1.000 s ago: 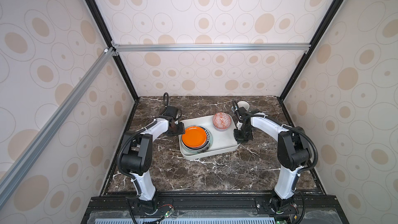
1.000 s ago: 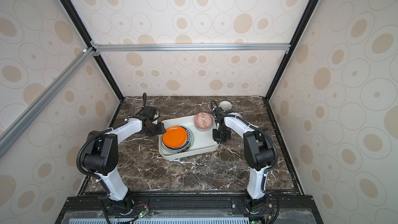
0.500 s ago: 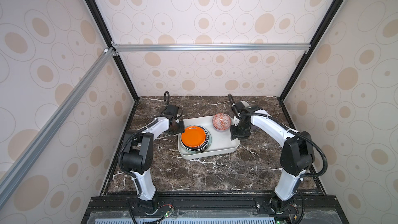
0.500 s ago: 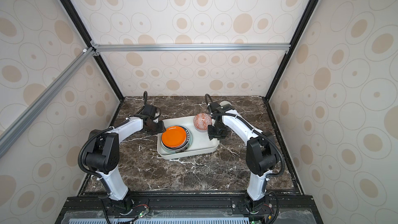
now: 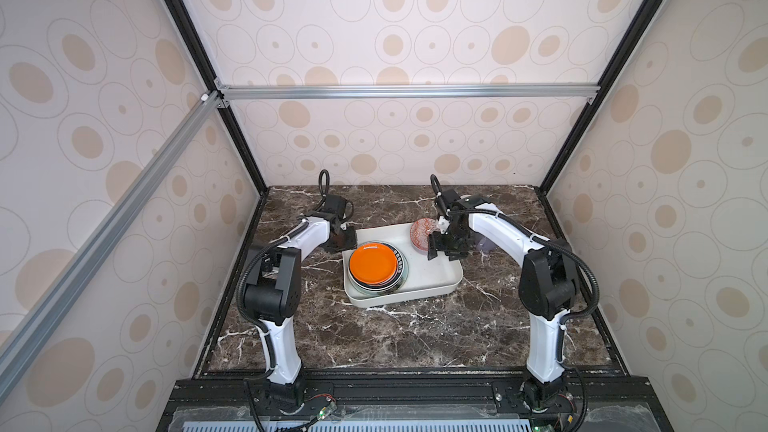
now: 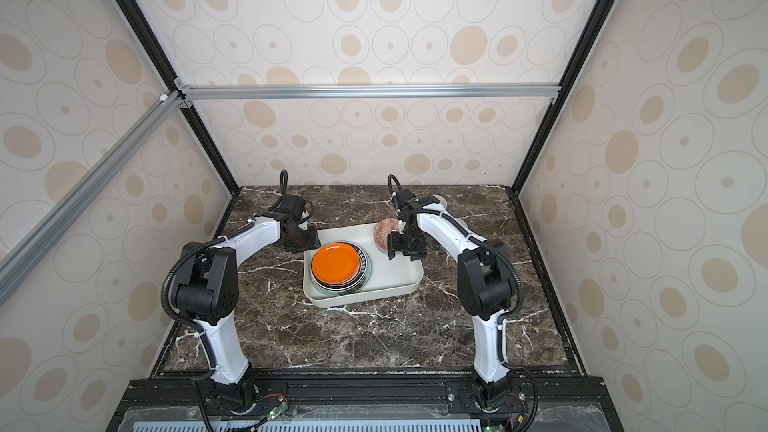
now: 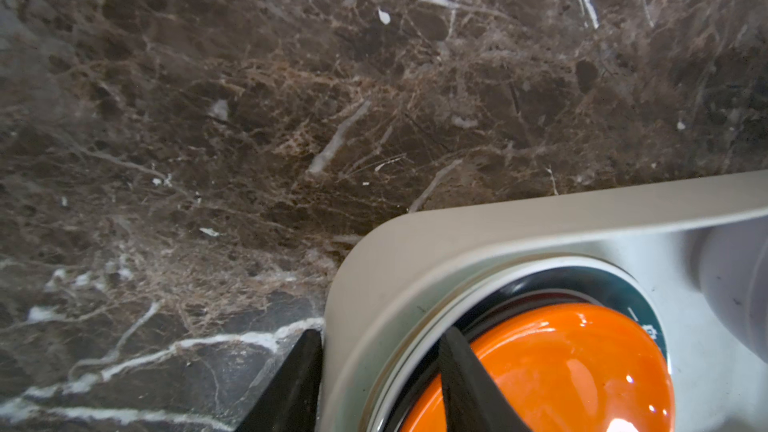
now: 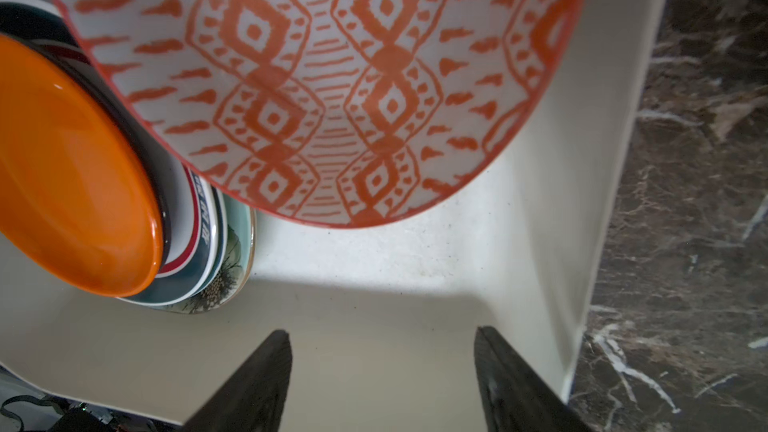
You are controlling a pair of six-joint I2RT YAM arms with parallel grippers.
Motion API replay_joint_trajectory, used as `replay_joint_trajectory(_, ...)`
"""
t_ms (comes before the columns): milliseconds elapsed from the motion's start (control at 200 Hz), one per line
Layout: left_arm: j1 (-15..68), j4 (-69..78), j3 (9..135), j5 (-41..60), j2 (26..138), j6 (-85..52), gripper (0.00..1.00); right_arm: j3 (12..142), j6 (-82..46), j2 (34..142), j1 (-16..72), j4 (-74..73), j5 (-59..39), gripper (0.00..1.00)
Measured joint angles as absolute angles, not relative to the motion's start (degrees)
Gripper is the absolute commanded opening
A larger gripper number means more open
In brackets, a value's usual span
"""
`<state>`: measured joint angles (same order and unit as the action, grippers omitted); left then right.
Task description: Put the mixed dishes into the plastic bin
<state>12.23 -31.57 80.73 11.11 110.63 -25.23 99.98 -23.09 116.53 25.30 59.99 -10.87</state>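
Note:
The white plastic bin (image 5: 432, 280) (image 6: 395, 280) lies mid-table. At its left end is a stack of plates (image 5: 376, 270) (image 6: 336, 268) topped by an orange one (image 7: 561, 367) (image 8: 70, 160). A red-patterned bowl (image 5: 422, 234) (image 6: 384, 232) (image 8: 332, 76) stands tilted in the bin's far right corner. My left gripper (image 5: 347, 243) (image 6: 307, 243) (image 7: 379, 329) straddles the bin's far left corner wall (image 7: 415, 251), one finger outside against it, the other inside at the plates' rims. My right gripper (image 5: 442, 249) (image 6: 405, 249) (image 8: 382, 330) hangs open over the bin's bare floor (image 8: 374, 284), beside the bowl, holding nothing.
A lavender dish (image 5: 485, 243) stands on the marble table (image 5: 395, 338) just right of the bin, mostly hidden behind my right arm. Enclosure walls close in the back and both sides. The table's front half is bare marble.
My right gripper has opened wide and shifted left, from the bin's right wall to over its floor. My left gripper has closed a little at the bin's corner.

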Motion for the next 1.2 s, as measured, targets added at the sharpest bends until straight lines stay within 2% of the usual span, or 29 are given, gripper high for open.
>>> replay_joint_trajectory(330,11.99,-32.84,86.46,10.98,114.61,-24.58,0.45,106.48,-22.92,120.79,20.62,56.77,-14.57,0.76)
replay_joint_trajectory(630,12.03,-35.73,91.02,11.07,116.79,-24.1,0.51,112.14,-22.87,126.76,20.43,56.14,-15.97,0.73)
replay_joint_trajectory(1200,12.1,-37.39,92.4,10.61,116.79,-22.41,0.49,120.57,-22.96,133.38,20.51,57.71,-19.79,0.69)
